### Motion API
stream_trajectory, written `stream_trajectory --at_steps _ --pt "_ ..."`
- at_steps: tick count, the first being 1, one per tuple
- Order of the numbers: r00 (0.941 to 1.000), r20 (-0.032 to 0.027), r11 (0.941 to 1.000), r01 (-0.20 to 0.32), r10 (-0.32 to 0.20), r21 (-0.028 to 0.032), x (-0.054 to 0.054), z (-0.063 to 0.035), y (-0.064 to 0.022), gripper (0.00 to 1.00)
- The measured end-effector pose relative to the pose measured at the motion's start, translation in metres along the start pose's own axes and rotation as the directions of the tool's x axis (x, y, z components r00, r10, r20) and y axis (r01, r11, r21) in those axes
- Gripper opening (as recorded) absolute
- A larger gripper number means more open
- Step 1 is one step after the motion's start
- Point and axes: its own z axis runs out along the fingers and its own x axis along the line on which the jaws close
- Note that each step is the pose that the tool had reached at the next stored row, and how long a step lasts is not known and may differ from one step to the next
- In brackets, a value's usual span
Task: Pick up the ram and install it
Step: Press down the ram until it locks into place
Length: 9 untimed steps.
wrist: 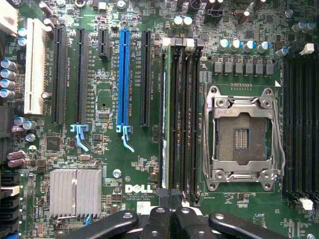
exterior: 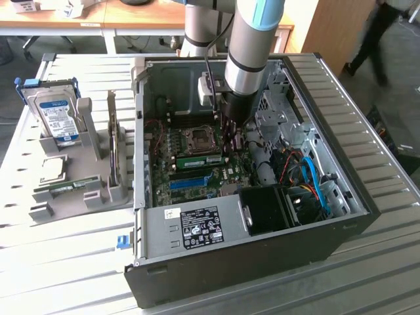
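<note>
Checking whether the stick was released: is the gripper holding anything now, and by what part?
Nothing is held. The gripper hangs over the motherboard with nothing between its fingers; the ram sits in a memory slot.

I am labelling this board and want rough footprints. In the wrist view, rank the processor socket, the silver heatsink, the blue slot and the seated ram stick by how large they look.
1. processor socket
2. silver heatsink
3. blue slot and ram: both long and narrow, too alike to rank.
</note>
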Motion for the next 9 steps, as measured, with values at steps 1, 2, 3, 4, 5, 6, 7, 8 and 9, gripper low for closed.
stream_trajectory --at_steps 1,2,3,4,5,6,7,8,9 --pt "1.0 0.0 1.0 0.0 0.0 0.0 0.0 0.0 0.0 0.11" --pt "1.0 -0.0001 1.0 0.0 0.0 -0.0001 0.0 0.0 0.0 0.11" --pt "1.0 0.0 1.0 0.0 0.0 -0.0001 0.0 0.0 0.0 0.11" --pt "1.0 -0.0001 1.0 0.0 0.0 -0.0001 0.0 0.0 0.0 0.11" --pt "1.0 -0.0002 1.0 0.0 0.0 -0.0001 0.0001 0.0001 0.0 0.11" --pt "1.0 0.0 1.0 0.0 0.0 0.0 0.0003 0.0005 0.0 0.11" --pt "1.0 -0.0002 1.0 0.0 0.0 0.0 0.0003 0.0006 0.0 0.11" --pt "1.0 -0.0001 1.0 0.0 0.0 -0.0001 0.0003 0.0006 0.0 0.11" --pt "1.0 -0.0001 1.0 0.0 0.0 -0.0001 0.0003 0.0006 0.0 0.11"
